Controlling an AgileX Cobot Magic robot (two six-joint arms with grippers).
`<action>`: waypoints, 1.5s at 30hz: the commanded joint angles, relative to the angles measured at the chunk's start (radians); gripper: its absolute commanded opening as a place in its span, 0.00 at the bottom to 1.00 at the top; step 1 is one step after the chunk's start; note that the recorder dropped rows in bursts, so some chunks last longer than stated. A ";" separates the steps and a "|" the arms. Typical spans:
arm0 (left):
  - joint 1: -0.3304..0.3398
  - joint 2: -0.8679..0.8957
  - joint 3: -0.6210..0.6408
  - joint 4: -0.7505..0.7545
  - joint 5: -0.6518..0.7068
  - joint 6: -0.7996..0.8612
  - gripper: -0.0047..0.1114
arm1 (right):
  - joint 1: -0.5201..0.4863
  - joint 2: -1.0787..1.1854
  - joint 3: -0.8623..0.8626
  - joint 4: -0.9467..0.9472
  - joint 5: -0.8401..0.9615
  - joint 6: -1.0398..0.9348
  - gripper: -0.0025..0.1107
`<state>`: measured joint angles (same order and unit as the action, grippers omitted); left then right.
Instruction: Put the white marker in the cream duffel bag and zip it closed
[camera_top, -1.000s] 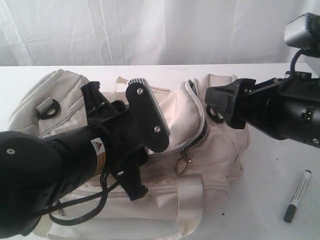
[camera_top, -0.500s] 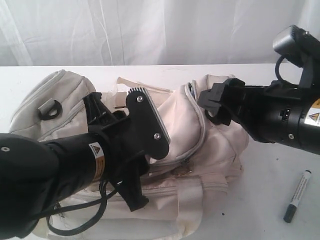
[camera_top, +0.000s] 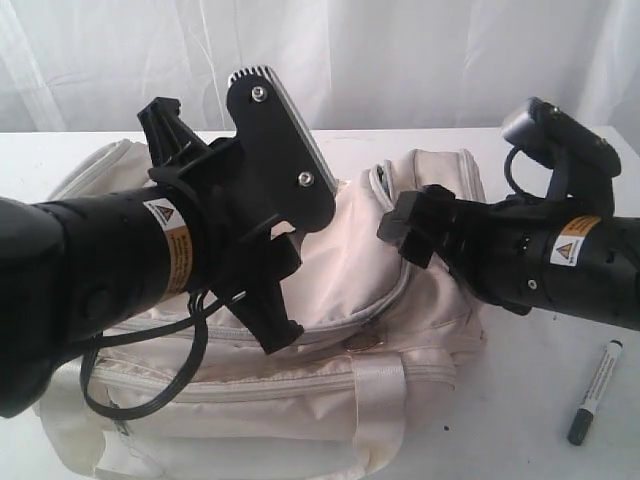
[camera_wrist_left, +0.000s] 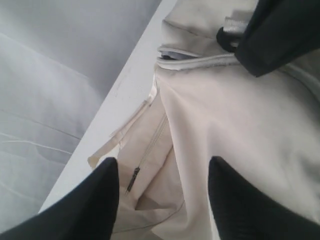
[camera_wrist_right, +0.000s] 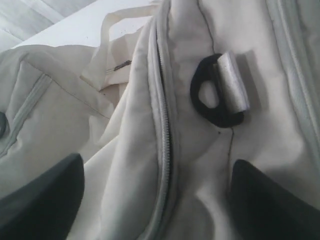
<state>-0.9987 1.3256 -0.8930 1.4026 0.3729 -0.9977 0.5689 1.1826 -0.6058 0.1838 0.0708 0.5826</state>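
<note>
The white marker (camera_top: 595, 392) lies on the table (camera_top: 520, 420), four o'clock of the cream duffel bag (camera_top: 360, 240), well apart. The left gripper (camera_wrist_left: 164, 170) and right gripper (camera_wrist_right: 157, 165) hang spread, empty, over the bag; the left arm (camera_top: 90, 270) hides its middle.

Light was soft and even, bleaching the white counter (camera_top: 525, 405) and curtain (camera_top: 400, 60); shadows were faint, and both wrist views showed the near jaws blurred

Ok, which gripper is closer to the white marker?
Right. The right gripper hangs over the cream duffel bag, at the end nearest the white marker; the left gripper is over its far half.
</note>
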 joint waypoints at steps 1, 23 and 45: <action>-0.004 -0.010 -0.004 -0.110 0.019 0.089 0.53 | -0.010 0.007 -0.022 0.002 -0.027 0.006 0.68; -0.004 -0.010 -0.004 -0.159 0.013 0.123 0.52 | 0.032 0.168 -0.070 0.009 -0.019 0.031 0.67; -0.021 -0.057 -0.004 -0.291 -0.035 0.177 0.52 | 0.028 0.213 -0.222 -0.002 -0.155 -0.100 0.02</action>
<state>-1.0007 1.3024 -0.8930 1.1393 0.3336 -0.8562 0.5986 1.3998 -0.7802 0.1962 -0.0700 0.5561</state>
